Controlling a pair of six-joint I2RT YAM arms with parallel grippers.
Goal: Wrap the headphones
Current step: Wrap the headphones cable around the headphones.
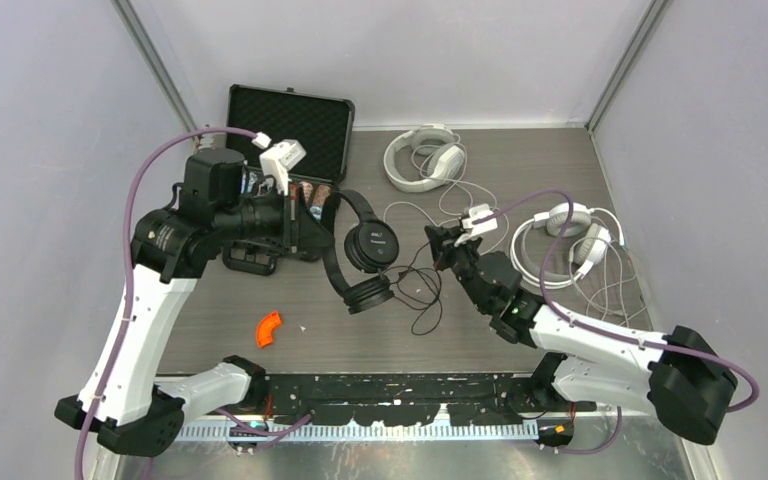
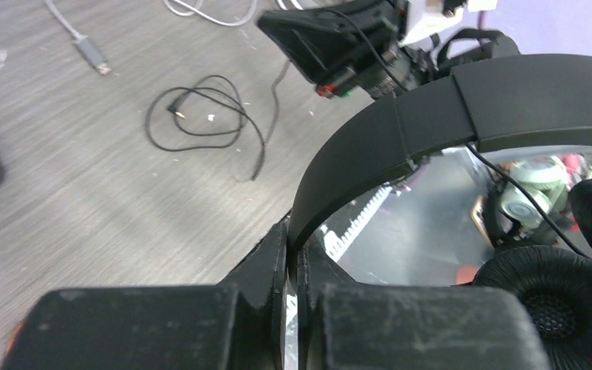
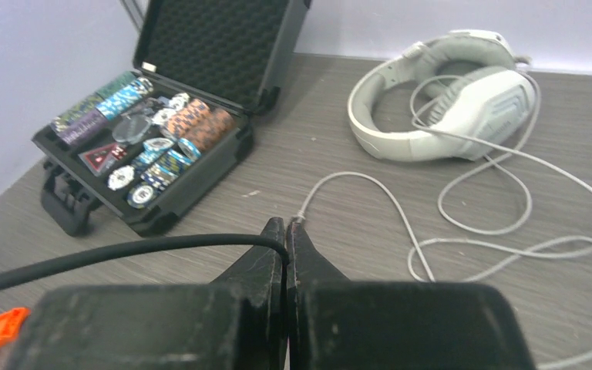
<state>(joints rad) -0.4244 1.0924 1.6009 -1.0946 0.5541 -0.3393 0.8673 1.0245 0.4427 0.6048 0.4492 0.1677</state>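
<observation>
**Fig.** The black headphones [image 1: 365, 255] hung clear of the table [image 1: 360, 340], gripped by the headband [image 2: 401, 131], presumably to leave room for winding cord around them; the left gripper [image 2: 294, 231] was clamped on the band's middle, jaws almost meeting; the right gripper [image 3: 286, 231] was pinched tight on the thin black cord [image 3: 123, 250], apart from the earcups, probably to control the line for wrapping; slack cord lay in a loop [image 2: 200, 116] on the table; the far white headset [image 1: 425, 158] and the right white headset [image 1: 565, 245] lay flat, their pale cords loose; an open case [image 1: 290, 120] stood at far left.
</observation>
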